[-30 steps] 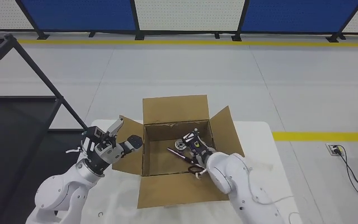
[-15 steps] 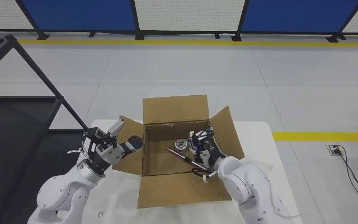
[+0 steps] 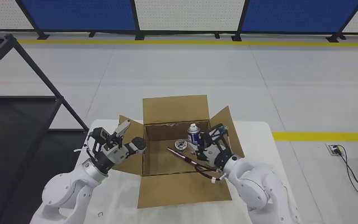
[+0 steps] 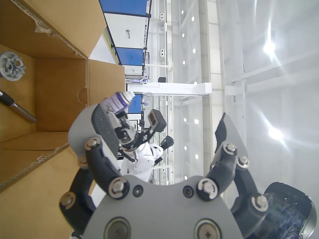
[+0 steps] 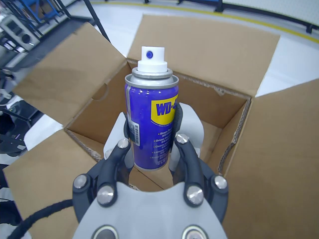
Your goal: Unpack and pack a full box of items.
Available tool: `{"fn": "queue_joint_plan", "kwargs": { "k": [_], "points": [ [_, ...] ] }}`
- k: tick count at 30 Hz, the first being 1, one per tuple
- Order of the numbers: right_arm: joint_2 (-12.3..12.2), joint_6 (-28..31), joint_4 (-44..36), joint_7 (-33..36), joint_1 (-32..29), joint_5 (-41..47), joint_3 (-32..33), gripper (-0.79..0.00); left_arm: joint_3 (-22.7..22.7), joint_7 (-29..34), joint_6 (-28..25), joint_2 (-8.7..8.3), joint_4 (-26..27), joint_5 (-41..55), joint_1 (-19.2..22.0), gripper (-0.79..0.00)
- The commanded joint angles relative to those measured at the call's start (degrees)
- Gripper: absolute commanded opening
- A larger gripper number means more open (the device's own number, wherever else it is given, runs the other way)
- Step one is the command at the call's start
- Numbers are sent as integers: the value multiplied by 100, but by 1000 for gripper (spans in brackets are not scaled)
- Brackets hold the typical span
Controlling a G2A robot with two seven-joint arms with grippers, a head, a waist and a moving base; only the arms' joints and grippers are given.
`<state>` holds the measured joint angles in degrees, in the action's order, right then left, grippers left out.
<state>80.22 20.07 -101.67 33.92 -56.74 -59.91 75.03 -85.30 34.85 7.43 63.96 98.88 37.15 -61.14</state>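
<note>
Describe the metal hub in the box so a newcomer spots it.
Look into the open cardboard box. On its floor, towards the far wall, the hub lies beside a long rod. It alone is round, silvery and holed; the can is blue, held in the right gripper.

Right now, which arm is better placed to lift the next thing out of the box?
Probably the left: the left gripper is open and empty beside the box, while the right gripper is busy holding the spray can.

Blue partition panels (image 3: 78, 14) behind; yellow floor line (image 3: 313, 136); black rack (image 3: 25, 115).
</note>
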Motion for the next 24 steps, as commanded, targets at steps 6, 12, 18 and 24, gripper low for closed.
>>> {"fn": "queue_joint_plan", "kwargs": {
  "k": [6,12,18,24],
  "points": [
    [-237,1872,-970,-1301,-1248,222,1242,-785,163,38,148,7,-133,-81,208,0],
    [-384,3040,-1448,-2524,-2301,183,2436,-785,391,106,282,23,-278,-176,486,0],
    [-433,3498,-1290,-3862,-3184,61,3444,-785,627,120,357,51,-407,-247,770,0],
    [-451,3459,-547,-4466,-3537,-234,3747,-785,681,102,320,66,-517,-210,898,0]
  ]
}}
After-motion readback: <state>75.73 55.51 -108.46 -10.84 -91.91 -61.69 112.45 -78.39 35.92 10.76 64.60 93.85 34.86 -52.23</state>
